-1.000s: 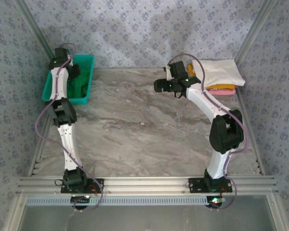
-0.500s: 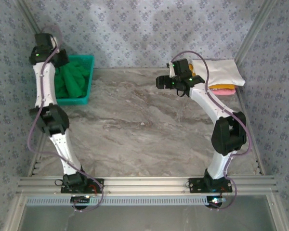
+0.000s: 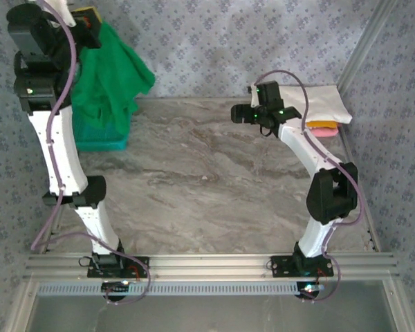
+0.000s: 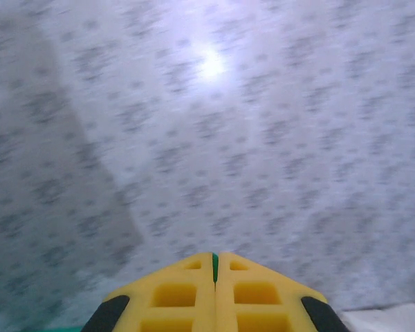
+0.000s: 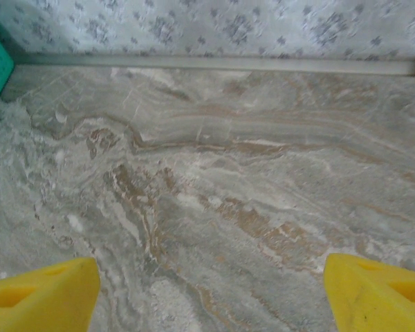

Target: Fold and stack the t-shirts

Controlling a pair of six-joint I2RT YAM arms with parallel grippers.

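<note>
Three shirts look finished: the white shirt (image 3: 321,102) lies on top of the orange-yellow shirt (image 3: 311,124) and the pink shirt (image 3: 326,129), making a folded stack at the far right corner of the surface (image 3: 194,180).

One remains, the green shirt (image 3: 114,76), and it is nowhere near folded. Your left hand (image 3: 83,19) is raised high at the far left, pinched shut on a bit of that cloth. In the wrist view you can see a green sliver caught between the closed fingers (image 4: 187,294). The shirt hangs crumpled from the hand, with its lower end down at the basket (image 3: 104,144), so I judge it is not yet fully clear of it.

Your right hand (image 3: 238,113) hovers over the far middle of the surface, left of the stack. Its jaws are wide and hold nothing.

As I read it, you have the whole of the last shirt left to do: bring the green shirt onto the bare middle of the surface, spread it flat, fold it, and set it on the stack.
</note>
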